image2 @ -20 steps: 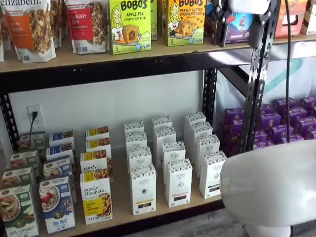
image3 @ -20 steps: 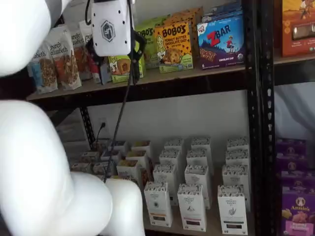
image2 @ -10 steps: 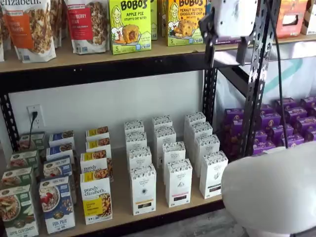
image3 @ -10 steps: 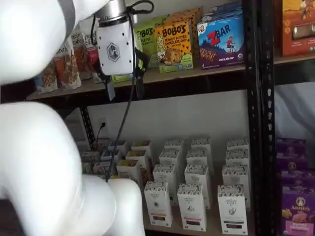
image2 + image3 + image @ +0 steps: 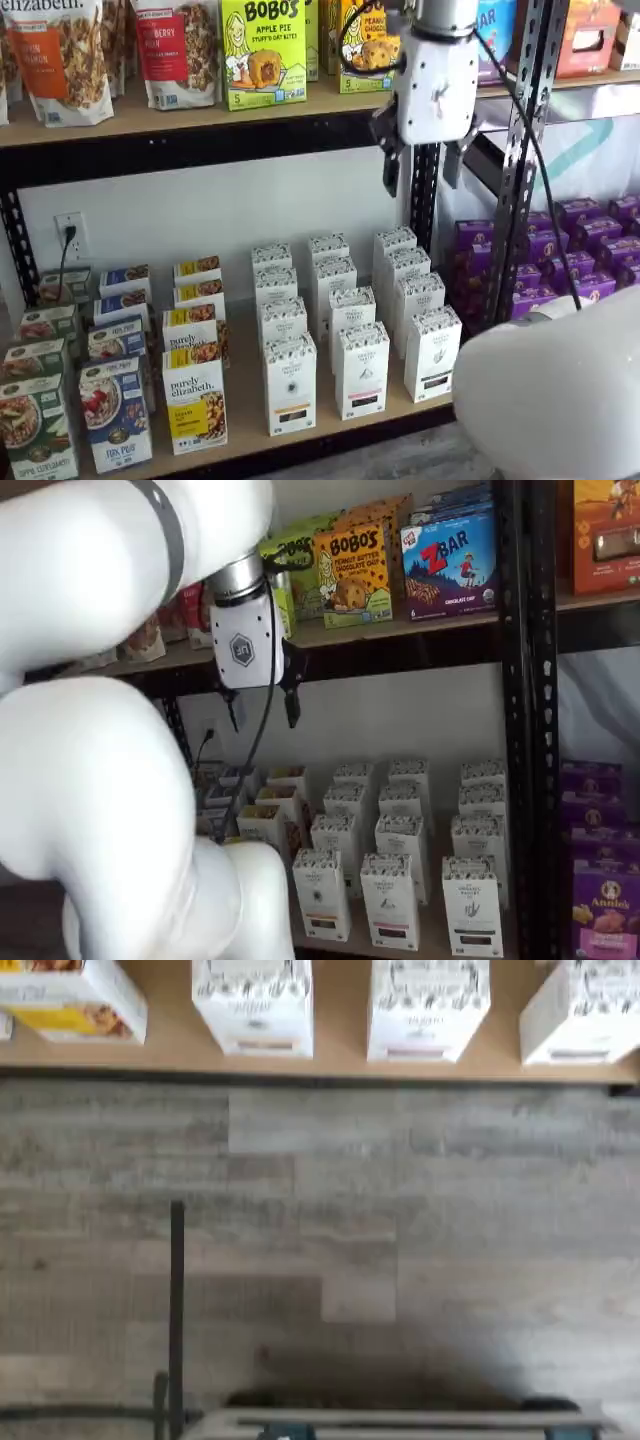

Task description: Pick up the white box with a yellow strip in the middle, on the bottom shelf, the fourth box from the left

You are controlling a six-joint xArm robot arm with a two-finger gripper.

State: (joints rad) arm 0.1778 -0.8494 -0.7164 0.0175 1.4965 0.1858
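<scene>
Above the floor, in front of the bottom shelf (image 5: 245, 395) | gripper (image 5: 421, 168) hangs with fingers apart, empty | approach step | you lower toward the white box (image 5: 290, 384)

Bottom shelf (image 5: 245, 400): light tan wood board, matt, in a black painted metal rack frame (image 5: 427, 190). White box (image 5: 290, 383): matt printed cardboard. Hand (image 5: 421, 170): smooth glossy white plastic body, black matt fingers. Floor (image 5: 400, 1220): grey wood-grain planks.
</scene>
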